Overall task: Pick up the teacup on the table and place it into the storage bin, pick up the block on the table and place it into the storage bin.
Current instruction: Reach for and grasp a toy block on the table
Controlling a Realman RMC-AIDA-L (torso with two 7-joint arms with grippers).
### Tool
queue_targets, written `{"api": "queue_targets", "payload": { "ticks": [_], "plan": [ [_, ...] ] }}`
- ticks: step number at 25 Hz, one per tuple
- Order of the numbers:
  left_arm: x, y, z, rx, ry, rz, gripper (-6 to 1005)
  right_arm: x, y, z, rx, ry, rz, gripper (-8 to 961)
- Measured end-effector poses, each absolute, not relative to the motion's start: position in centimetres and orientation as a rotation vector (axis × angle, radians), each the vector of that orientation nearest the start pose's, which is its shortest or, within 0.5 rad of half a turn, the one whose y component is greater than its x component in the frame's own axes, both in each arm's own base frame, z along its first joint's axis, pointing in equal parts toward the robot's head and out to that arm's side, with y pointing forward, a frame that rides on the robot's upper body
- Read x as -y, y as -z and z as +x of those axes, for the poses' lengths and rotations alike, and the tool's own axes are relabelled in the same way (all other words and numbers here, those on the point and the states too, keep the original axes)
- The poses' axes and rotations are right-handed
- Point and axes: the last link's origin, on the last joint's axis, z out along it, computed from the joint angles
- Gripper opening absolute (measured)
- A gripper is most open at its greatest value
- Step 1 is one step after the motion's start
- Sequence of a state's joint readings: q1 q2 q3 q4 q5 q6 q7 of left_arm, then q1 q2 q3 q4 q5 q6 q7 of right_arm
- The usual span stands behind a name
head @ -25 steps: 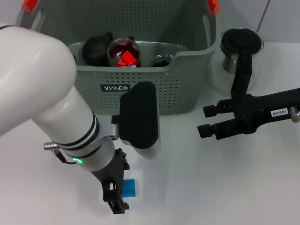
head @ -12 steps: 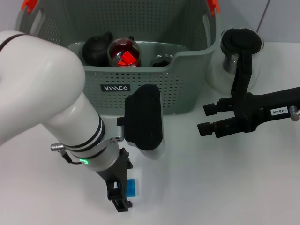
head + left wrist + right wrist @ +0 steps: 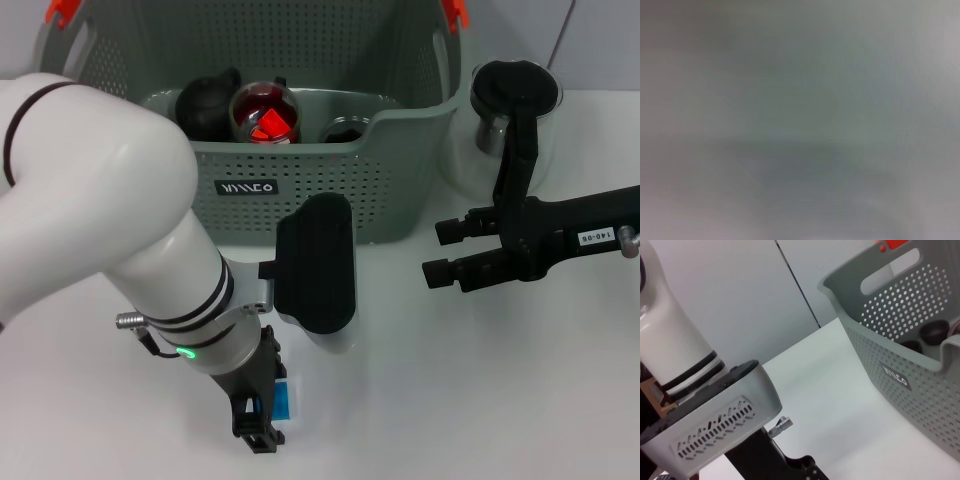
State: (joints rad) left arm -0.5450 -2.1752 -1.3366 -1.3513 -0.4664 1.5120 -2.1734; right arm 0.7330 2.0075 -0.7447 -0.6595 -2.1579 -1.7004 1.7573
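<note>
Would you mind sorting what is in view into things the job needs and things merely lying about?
Job:
- blue block, at the left pincer
- storage bin

Lying about:
- red-filled glass in the bin
- black pot in the bin
- right pincer, idle above the table

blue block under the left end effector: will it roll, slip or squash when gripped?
The blue block looks flat-faced and squarish, so it is unlikely to roll. It seems rigid, probably holding shape between the fingers of the left end effector, whose fingers sit at it. Small, so likely light; its smooth faces on the white table may let it slide if nudged off-centre.
</note>
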Motion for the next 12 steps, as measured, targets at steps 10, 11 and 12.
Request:
{"api": "queue_targets", "payload": {
  "ticks": [10, 11, 12],
  "plan": [
    [-29.32, 9.21, -16.51, 0.014, -0.893, -2.954, 599, -35.66, -1.19, 21.26, -0.870, -0.518, -2.990, 915],
    [-29.35, 9.23, -16.55, 0.016, -0.896, -2.954, 575, -35.66, -1.20, 21.28, -0.872, -0.519, -2.989, 915],
    [-29.35, 9.26, -16.57, 0.017, -0.898, -2.955, 552, -35.65, -1.23, 21.32, -0.874, -0.522, -2.987, 915]
  ]
}}
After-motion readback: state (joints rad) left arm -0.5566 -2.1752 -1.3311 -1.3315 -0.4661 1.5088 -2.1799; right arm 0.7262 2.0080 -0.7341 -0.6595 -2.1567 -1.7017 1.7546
